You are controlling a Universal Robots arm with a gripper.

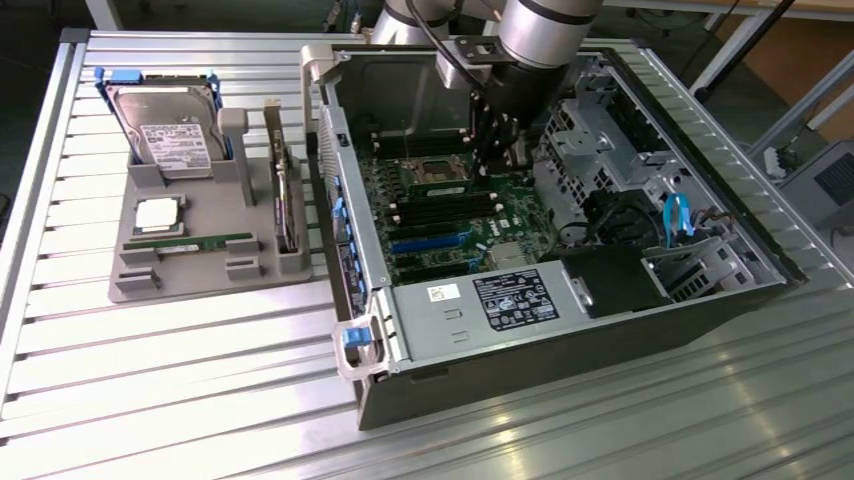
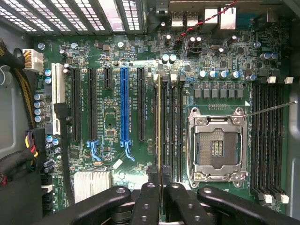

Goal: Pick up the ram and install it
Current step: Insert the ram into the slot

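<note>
The ram (image 2: 159,122) is gripped edge-on between the narrowed fingers of the pincer (image 2: 161,185), and it is lined up along the outermost of the slots (image 2: 171,122) beside the open socket (image 2: 218,140). Whether it is already seated cannot be told. In the exterior view the pincer (image 1: 497,150) is sunk in the case (image 1: 534,330), toward 12 o'clock of the board (image 1: 494,215), while a second stick (image 1: 187,243) is left in the tray (image 1: 134,285) at 9 o'clock of the case. The main risk is judged to be misalignment. If the ram is tilted or its notch is not matched to the slot key, a downward push could jam it, flex the board or chip the contacts. If the clips (image 2: 156,77) are not fully open, seating could be blocked. A stick slipping in the grip could also be skewed toward the socket's bare pins.
</note>
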